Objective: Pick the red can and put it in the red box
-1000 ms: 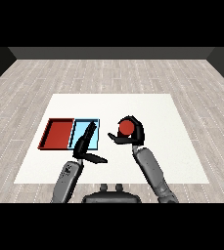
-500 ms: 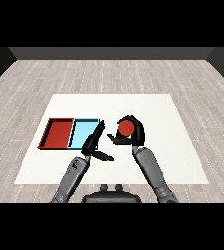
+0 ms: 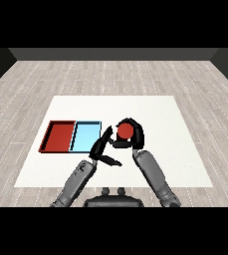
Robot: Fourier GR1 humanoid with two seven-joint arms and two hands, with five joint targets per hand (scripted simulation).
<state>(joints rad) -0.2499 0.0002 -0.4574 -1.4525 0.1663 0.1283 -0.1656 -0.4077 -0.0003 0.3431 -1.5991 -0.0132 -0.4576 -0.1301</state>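
A bare test room is suggested: a white tabletop (image 3: 150, 112) is set on grey plank flooring (image 3: 110, 74) (dark walls (image 3: 110, 54) behind), and only two coloured trays are laid out.

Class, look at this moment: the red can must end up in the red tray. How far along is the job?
Done: the right hand is curled round the red can. In hand: the can sits right of both trays, with the left hand open beside it. Left: carrying it past the light blue tray into the red tray, which holds nothing yet.
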